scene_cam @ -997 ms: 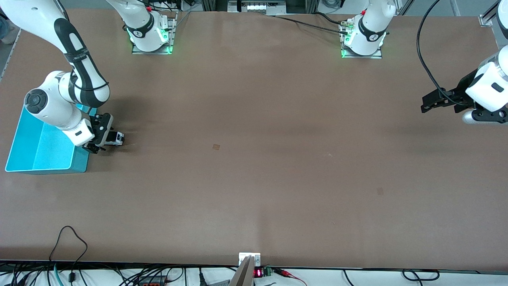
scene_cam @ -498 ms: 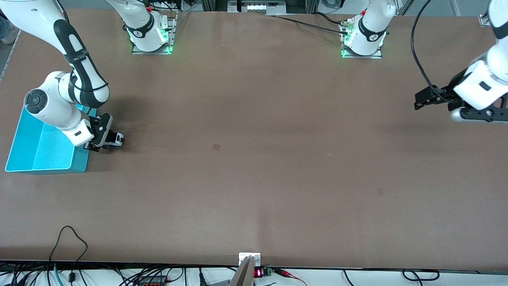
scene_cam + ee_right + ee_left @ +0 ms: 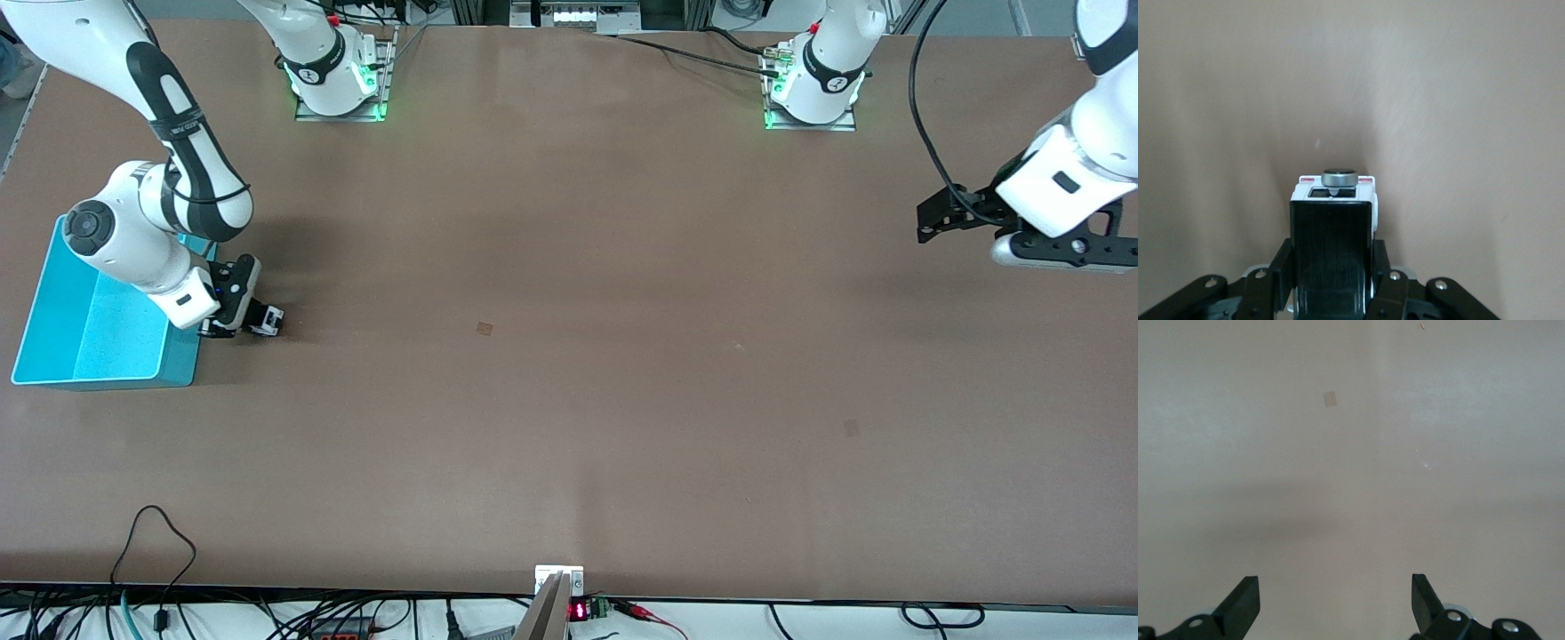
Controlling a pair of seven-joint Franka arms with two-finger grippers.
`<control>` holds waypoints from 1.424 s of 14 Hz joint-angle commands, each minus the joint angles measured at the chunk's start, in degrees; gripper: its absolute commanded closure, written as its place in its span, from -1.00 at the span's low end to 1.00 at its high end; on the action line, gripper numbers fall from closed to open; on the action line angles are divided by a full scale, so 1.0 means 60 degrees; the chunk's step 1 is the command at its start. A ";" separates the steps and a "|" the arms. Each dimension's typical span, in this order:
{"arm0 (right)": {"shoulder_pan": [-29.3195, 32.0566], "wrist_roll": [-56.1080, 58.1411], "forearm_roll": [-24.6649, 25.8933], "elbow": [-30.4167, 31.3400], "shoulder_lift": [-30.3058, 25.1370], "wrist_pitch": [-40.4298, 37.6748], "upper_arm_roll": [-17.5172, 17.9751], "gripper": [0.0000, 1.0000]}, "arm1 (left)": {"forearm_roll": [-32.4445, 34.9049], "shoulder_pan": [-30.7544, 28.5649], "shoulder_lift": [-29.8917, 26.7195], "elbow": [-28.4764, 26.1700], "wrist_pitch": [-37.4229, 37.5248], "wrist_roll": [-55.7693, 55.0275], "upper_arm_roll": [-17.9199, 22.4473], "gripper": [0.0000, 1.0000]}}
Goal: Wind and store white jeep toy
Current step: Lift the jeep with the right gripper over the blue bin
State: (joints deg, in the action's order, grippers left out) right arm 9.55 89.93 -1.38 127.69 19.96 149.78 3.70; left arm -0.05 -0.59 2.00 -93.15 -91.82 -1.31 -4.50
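The white jeep toy point(image 3: 267, 318) is tiny, with a black roof point(image 3: 1331, 250) and a grey spare wheel on its end. It sits low at the table beside the turquoise bin point(image 3: 53, 356), toward the right arm's end. My right gripper point(image 3: 251, 320) is shut on the jeep, its fingers point(image 3: 1386, 267) pressed against both sides of the black roof. My left gripper point(image 3: 929, 222) hangs open over bare table at the left arm's end, with nothing between its fingertips point(image 3: 1245, 600).
The brown table point(image 3: 569, 356) carries a small tan patch point(image 3: 484, 329) near its middle and another point(image 3: 852, 428) nearer the front camera. Cables lie along the table's front edge. The arm bases stand along the table's back edge.
My right gripper has closed on the jeep and shifted slightly. The left arm has risen a little and moved toward the table's middle.
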 commanded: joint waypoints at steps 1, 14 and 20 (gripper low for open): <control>0.0093 0.0115 -0.0369 -0.0289 -0.0528 -0.0192 0.0569 1.00 | -0.0153 -0.0062 0.0135 0.0305 0.0289 0.0115 -0.0056 -1.00; 0.0545 -0.5048 -0.0780 -0.2869 -0.1173 -0.3472 -0.0030 1.00 | -0.0109 -0.0062 0.0136 0.0320 0.0392 0.0071 -0.0130 -1.00; 0.1891 -0.7998 -0.0766 -0.2650 -0.1408 -0.3900 -0.0177 1.00 | -0.0094 -0.0048 0.0150 0.0320 0.0392 0.0071 -0.0130 -1.00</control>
State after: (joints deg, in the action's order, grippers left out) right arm 17.60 45.69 -5.30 110.50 12.67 126.87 1.92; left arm -0.13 -0.69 2.09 -93.09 -90.87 -1.31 -5.00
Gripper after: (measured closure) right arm 0.507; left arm 0.000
